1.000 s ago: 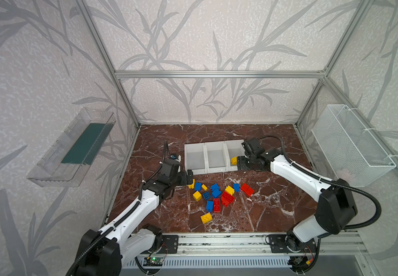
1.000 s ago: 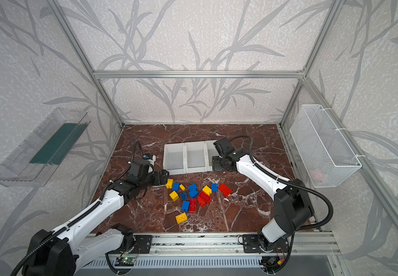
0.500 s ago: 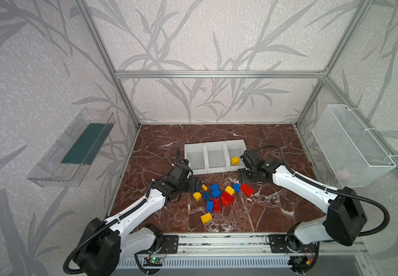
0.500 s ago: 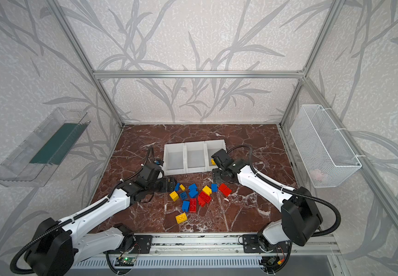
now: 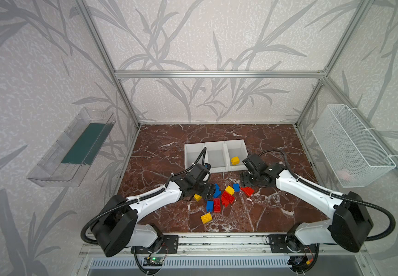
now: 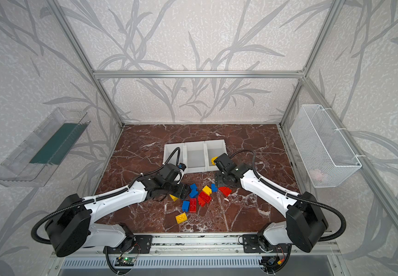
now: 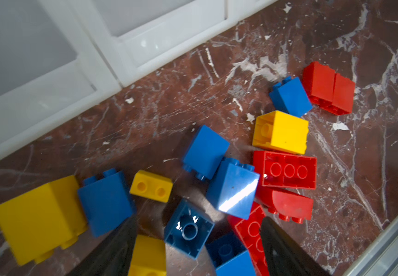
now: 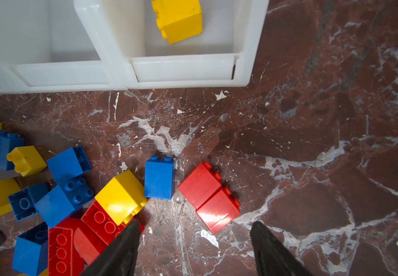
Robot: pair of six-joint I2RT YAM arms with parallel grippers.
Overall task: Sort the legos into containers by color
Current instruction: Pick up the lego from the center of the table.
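Bins: I see one yellow brick in the rightmost.
Pile: loose on marble, before the bins.
Left claw: gaping astride a blue brick (no contact).
Right claw: gaping, empty, over marble.

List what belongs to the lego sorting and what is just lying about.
Belongs to the job:
- white containers, three in a row
- yellow lego, already in the end container
- loose legos, red, blue and yellow
- left gripper
- right gripper

Just lying about:
- clear wall tray
- wire basket
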